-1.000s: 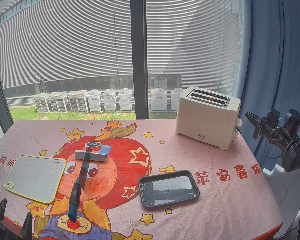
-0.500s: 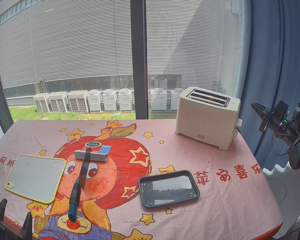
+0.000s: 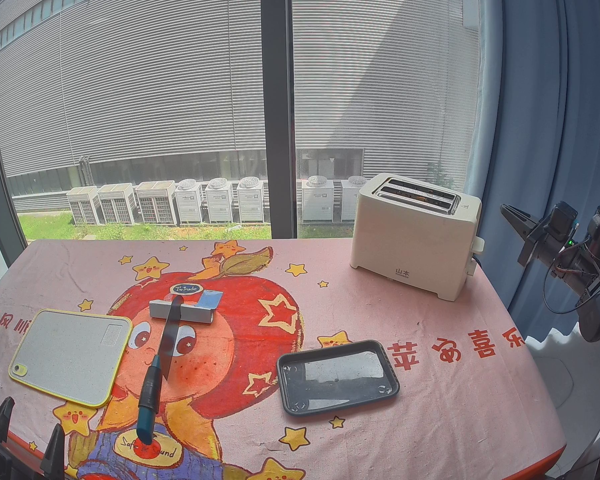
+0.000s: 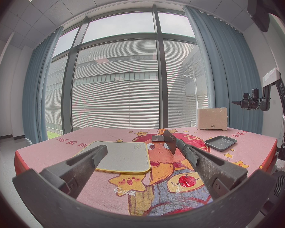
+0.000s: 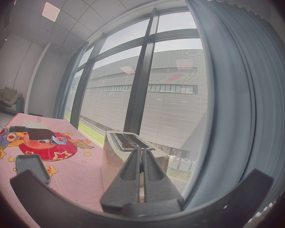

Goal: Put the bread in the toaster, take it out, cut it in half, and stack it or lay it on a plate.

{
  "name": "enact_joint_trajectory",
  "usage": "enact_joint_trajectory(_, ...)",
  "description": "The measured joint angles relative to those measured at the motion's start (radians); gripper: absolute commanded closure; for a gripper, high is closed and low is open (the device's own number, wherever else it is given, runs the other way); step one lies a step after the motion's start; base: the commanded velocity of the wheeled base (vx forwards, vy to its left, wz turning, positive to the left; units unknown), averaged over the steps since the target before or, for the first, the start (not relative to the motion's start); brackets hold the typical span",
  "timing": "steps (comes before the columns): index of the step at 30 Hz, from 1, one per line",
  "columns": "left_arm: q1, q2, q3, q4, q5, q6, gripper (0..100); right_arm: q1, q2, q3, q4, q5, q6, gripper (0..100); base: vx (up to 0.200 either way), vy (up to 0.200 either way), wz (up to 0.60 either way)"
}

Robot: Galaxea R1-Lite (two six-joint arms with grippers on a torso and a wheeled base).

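Head view: right gripper [image 3: 511, 213] beyond table [image 3: 447, 401] edge.

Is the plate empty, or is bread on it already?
Empty. The black plate shows only its bare, glossy bottom reflecting the window light; nothing lies on it.

Cream toaster [image 3: 413, 245] is standing upright, bread [image 3: 412, 199] sitting low in its slot; dark rectangular plate [image 3: 337, 375] is lying nearby.

Table [image 3: 420, 408]: toaster [image 3: 413, 238], plate [image 3: 338, 376], board [image 3: 70, 355], knife [image 3: 155, 375]
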Motion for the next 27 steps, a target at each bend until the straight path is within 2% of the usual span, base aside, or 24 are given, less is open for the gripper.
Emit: enact_joint_trajectory(27, 0.0, 0.0, 0.0, 0.0, 0.0, 0.0, 0, 0.004, -0.01, 0.021, -0.002, 0.0, -0.001, 100, 0.0, 0.0, 0.0)
